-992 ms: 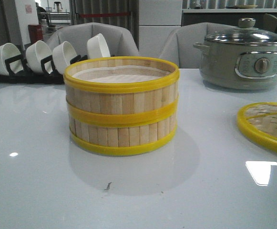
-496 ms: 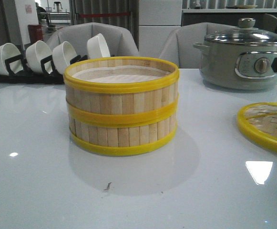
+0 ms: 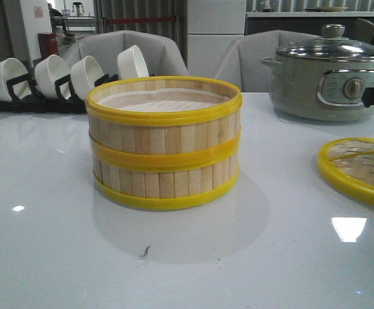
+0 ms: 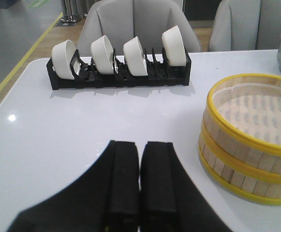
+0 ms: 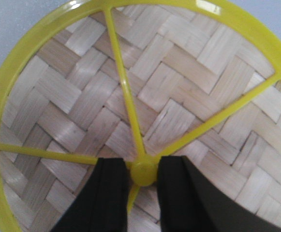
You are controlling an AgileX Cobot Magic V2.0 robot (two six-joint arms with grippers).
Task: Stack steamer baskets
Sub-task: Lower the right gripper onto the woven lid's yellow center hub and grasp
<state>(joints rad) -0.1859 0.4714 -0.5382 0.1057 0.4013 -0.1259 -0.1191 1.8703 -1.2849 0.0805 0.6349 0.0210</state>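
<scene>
Moved a bit since half a second ago: the lid [image 3: 360,168] sits slightly more to the left on the tabletop [image 3: 58,193], and the dark right arm at the right edge reaches lower, down onto it. Same as before: the two steamer baskets [image 3: 164,141], one stacked on the other, in the middle of the tabletop, open on top. Same too: the white bowls [image 3: 67,74] in the black rack [image 3: 19,96] behind on the left and the grey pot [image 3: 325,77] behind on the right.

From the right wrist: right end effector [image 5: 142,183] down over the lid, pointing at its middle. Two black fingers [image 5: 112,193] apart, one on each side of the small yellow knob [image 5: 143,173] where the yellow spokes meet. Close beside the knob, maybe touching; hard to say whether squeezing it.

From the left wrist: left end effector [image 4: 139,179] above bare tabletop, near the stack and well apart from the rack. Two black fingers [image 4: 123,179] pressed together, nothing between them.

Cut off by the front view's right edge: most of the lid and nearly all of the right arm. Not seen in the front view at all: the left arm.
</scene>
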